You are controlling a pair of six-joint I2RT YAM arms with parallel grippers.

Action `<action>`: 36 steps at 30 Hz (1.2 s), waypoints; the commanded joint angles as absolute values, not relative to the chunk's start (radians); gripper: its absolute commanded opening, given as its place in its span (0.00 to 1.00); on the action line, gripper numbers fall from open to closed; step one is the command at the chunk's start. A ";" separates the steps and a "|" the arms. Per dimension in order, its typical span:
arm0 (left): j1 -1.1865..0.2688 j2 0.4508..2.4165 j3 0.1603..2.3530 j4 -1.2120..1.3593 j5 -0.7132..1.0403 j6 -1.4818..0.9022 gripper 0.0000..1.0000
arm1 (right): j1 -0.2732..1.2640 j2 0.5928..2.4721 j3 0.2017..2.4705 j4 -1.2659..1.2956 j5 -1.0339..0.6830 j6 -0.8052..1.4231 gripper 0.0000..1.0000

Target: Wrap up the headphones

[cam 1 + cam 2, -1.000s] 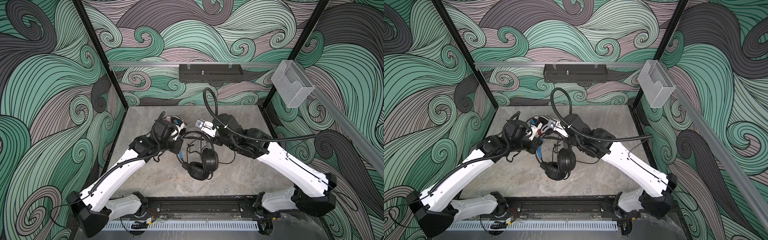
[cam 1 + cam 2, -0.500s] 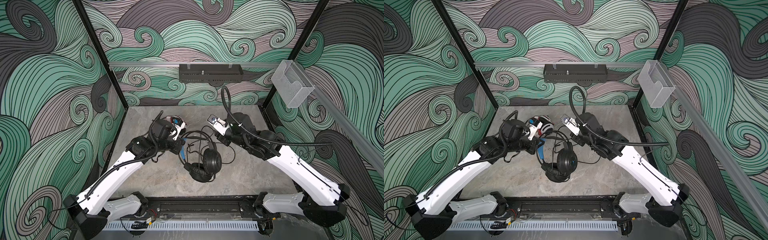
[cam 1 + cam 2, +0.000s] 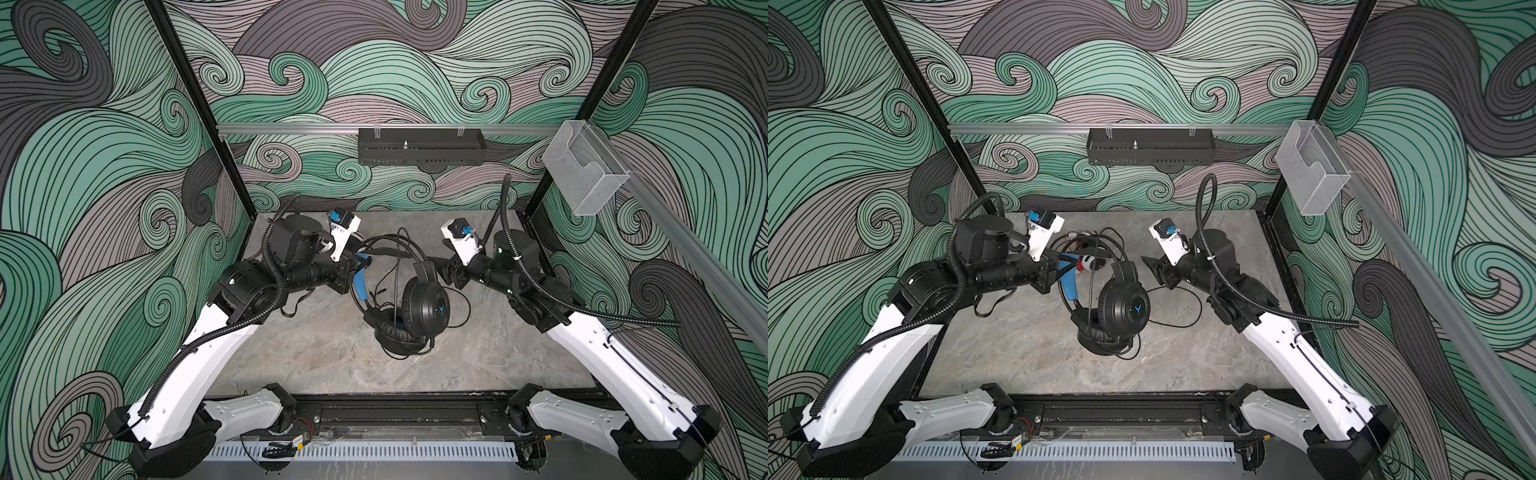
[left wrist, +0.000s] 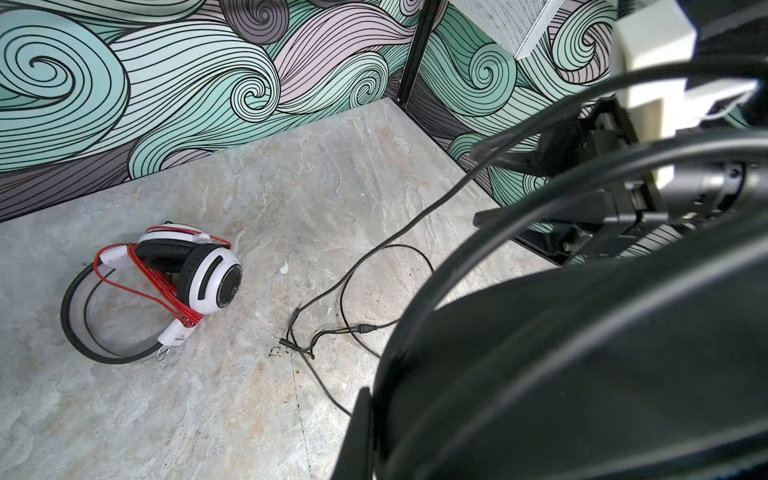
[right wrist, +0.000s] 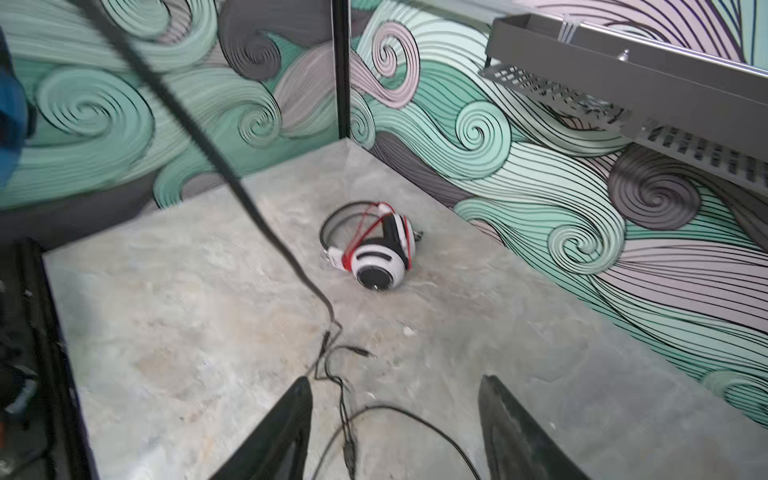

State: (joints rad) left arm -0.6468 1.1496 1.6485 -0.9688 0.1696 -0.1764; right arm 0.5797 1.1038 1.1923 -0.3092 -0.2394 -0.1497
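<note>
While the left claw [image 3: 360, 264] is clamped on the blue-lined headband of the black headphones [image 3: 426, 307] — their cups hanging well above the bench [image 3: 316, 353] — the right claw [image 5: 395, 436] stands wide and empty just beside them. Their black cable [image 4: 361, 328] trails loose on the bench. The white headphones [image 4: 203, 278], red cable [image 4: 153, 279] wound round them, lie nearer the back edge.

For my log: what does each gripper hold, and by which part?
The left gripper holds the black headphones by the headband; right gripper holds nothing.
</note>
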 commanded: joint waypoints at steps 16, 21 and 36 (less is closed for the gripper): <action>-0.681 1.198 1.773 -0.975 0.220 -0.229 0.00 | 0.635 1.264 1.182 0.083 -0.608 0.196 0.75; -0.690 1.208 1.778 -0.947 0.224 -0.241 0.00 | 0.635 1.306 1.211 0.091 -0.599 0.208 0.63; -0.695 1.205 1.784 -0.944 0.184 -0.252 0.00 | 0.591 1.272 1.157 0.079 -0.507 0.227 0.00</action>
